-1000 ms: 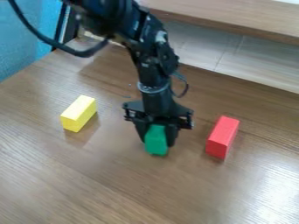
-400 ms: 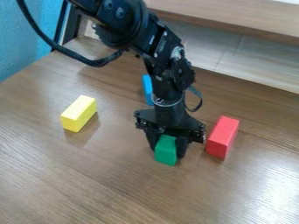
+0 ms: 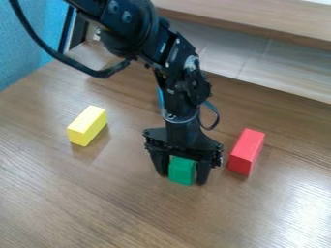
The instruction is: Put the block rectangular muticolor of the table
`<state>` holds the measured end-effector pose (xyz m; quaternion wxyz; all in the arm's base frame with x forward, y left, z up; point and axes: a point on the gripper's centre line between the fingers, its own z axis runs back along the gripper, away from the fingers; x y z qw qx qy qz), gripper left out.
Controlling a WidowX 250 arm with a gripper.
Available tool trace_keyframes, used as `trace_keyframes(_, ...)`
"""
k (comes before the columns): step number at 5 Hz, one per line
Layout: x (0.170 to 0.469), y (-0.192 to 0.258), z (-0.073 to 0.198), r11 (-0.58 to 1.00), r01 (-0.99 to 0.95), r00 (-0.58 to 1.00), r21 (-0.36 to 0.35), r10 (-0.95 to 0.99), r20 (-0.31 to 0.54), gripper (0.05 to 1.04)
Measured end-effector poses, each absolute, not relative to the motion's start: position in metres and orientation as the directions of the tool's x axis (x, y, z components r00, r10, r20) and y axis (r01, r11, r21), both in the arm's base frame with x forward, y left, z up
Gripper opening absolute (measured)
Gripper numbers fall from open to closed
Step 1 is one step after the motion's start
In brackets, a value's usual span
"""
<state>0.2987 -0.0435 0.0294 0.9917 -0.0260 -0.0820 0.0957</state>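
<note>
Nearest, the green block (image 3: 182, 171) is seen on the wooden table (image 3: 97, 203), between the parted jaws of the gripper (image 3: 183, 178). It is taken to be the task's block, though it is plain green. The jaws look released, set to either side of it; whether it is still touched by either cannot be told. If the gripper is raised off the vertical, the block could be dragged or tipped by an inner face. If it is swung aside while low, the red block (image 3: 246, 151), just beside it, could be knocked. The yellow block (image 3: 87, 126) is set well apart, so is hardly put at risk. The gripper is pointed steeply down, and the black arm (image 3: 174, 63) is slanted back towards the top edge. Farther off, a blue object (image 3: 160, 97) is partly hidden behind the arm.
</note>
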Motion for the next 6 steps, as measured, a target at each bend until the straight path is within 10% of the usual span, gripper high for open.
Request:
trace_keyframes(3, 0.302, -0.003, 0.092, 0.956, -0.27, 0.913, -0.116, 0.293, 0.284, 1.0)
trace_keyframes(6, 0.328, 0.031, 0.093, 0.938, -0.331, 0.892, -0.099, 0.345, 0.291, 1.0)
